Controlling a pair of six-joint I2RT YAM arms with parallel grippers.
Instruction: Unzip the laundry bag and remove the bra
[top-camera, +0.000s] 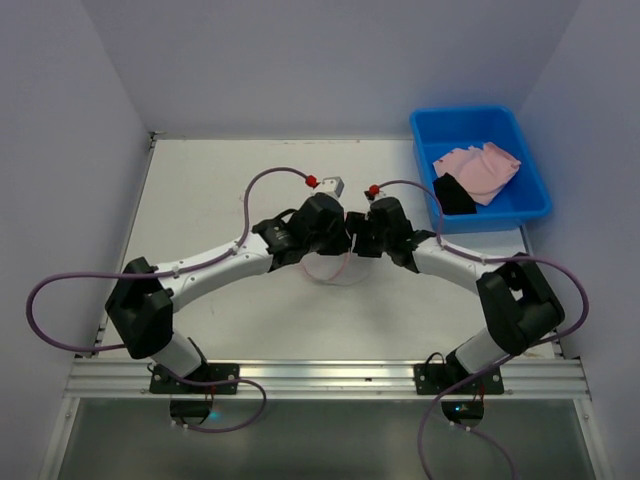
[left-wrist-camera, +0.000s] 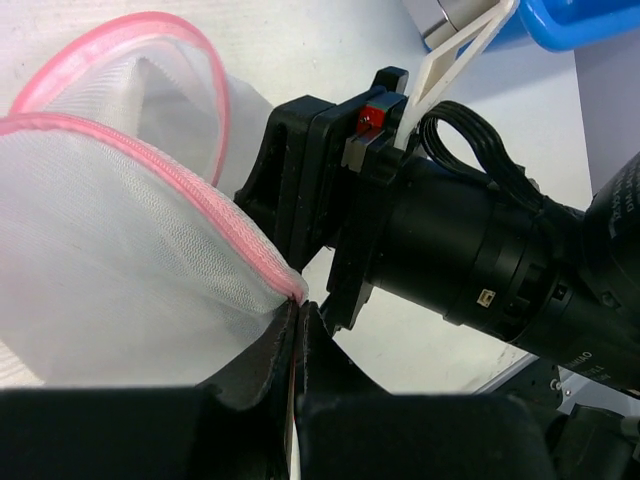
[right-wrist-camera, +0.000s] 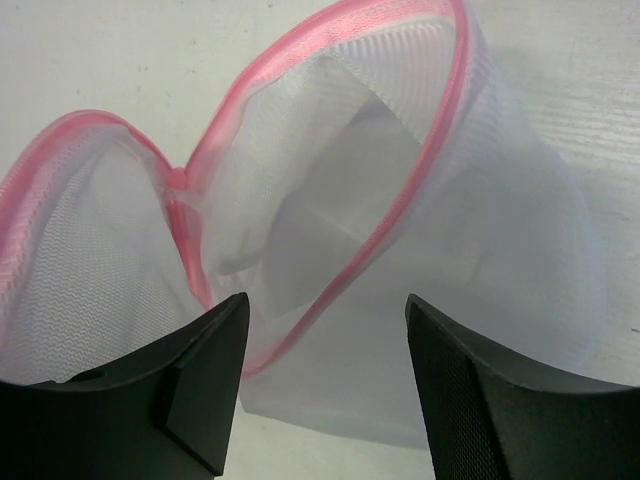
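The laundry bag (top-camera: 332, 272), white mesh with pink zipper trim, is held up by its rim in my left gripper and is mostly hidden in the top view. In the left wrist view my left gripper (left-wrist-camera: 298, 310) is shut on the pink trim at the rim of the bag (left-wrist-camera: 110, 260). In the right wrist view my right gripper (right-wrist-camera: 325, 305) is open close to the bag (right-wrist-camera: 330, 210), which gapes open and looks empty inside. The bra (top-camera: 482, 168), pale pink fabric, lies in the blue bin. The two grippers, left (top-camera: 340, 240) and right (top-camera: 362, 240), almost touch.
The blue plastic bin (top-camera: 520, 205) stands at the back right of the table and also holds a black item (top-camera: 455, 193). Walls close the table at the back and sides. The right arm's wrist (left-wrist-camera: 450, 240) fills the left wrist view close by.
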